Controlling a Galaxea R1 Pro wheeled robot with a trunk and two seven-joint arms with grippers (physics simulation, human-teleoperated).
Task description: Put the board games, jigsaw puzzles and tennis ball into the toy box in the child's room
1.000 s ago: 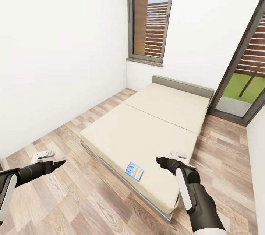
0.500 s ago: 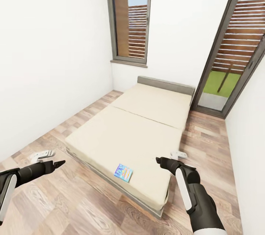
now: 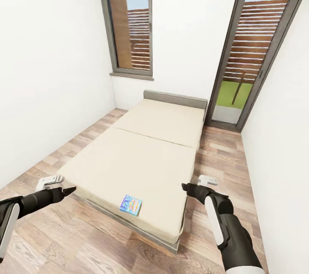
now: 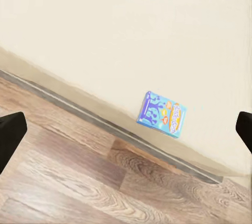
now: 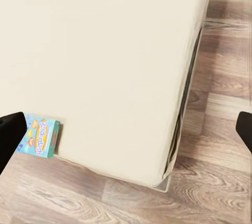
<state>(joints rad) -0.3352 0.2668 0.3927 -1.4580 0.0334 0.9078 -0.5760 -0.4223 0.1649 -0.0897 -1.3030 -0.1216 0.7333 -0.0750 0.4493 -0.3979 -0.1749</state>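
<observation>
White walls and wood-plank floor frame the child's room, seen from the foot of the bed. Nearest, the left pincer hangs over the floor just off the bed's near left corner, and the right pincer hangs by the near right corner; in both wrist views the fingertips sit wide apart at the picture edges, so each stands open and empty. Between them, close to the mattress's near edge, a blue board game lies flat, its cartoon print too small to read with confidence. Beyond it the beige mattress runs to a low grey headboard. Behind stand a tall grey-framed window and a glass door.
</observation>
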